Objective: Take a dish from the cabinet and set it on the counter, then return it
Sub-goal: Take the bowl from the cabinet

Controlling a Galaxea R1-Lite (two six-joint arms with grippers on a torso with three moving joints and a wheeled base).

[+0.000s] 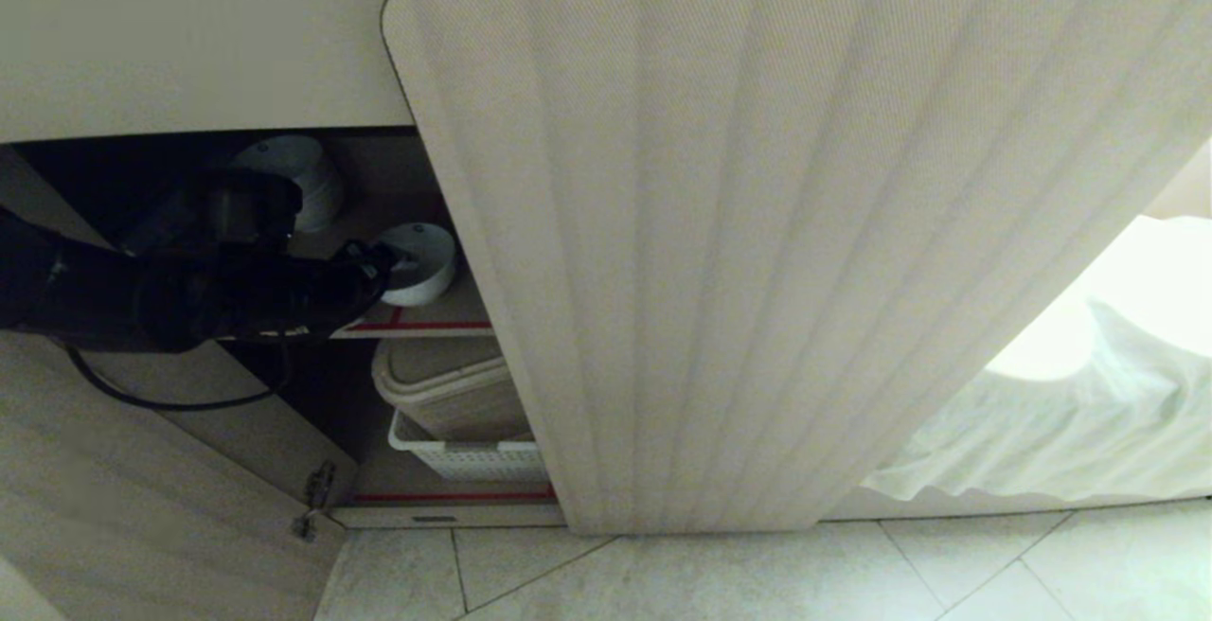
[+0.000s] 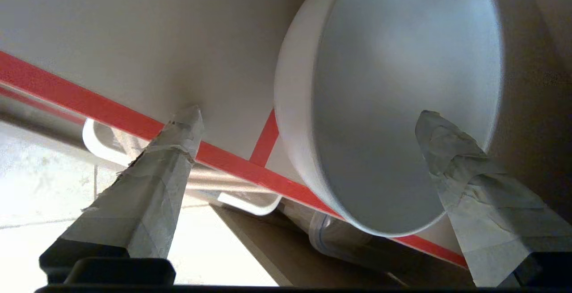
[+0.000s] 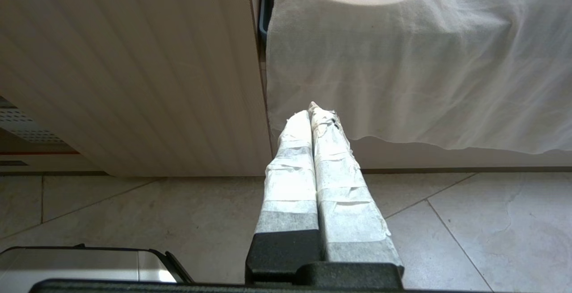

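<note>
Open door (image 1: 114,498): swung out below the left arm, its hinge (image 1: 317,498) at the inner edge.
Left tool (image 1: 374,275): reaches into the cabinet (image 1: 189,53) over the upper shelf (image 2: 134,38); its taped fingers (image 2: 178,136) stand wide apart and grip nothing.
Stack of bowls: white, behind the left tool, deeper in on the same shelf.
Dish (image 1: 417,261): just ahead of the left tool, upright on the upper shelf at its front edge by the red strip (image 2: 111,114). In the wrist view one finger is in front of its mouth and the other is beside it on the shelf; whether either touches it, I cannot tell.
Tub (image 1: 454,389): beige, below the left tool on the lower shelf, sitting in a white basket (image 1: 473,458).
Closed door (image 1: 757,242): ribbed, to the right of the left tool.
Right tool (image 3: 311,113): low over the tiled floor (image 3: 111,212), pointing at the closed door's edge and a white cloth (image 3: 424,69); fingers pressed together, holding nothing.
</note>
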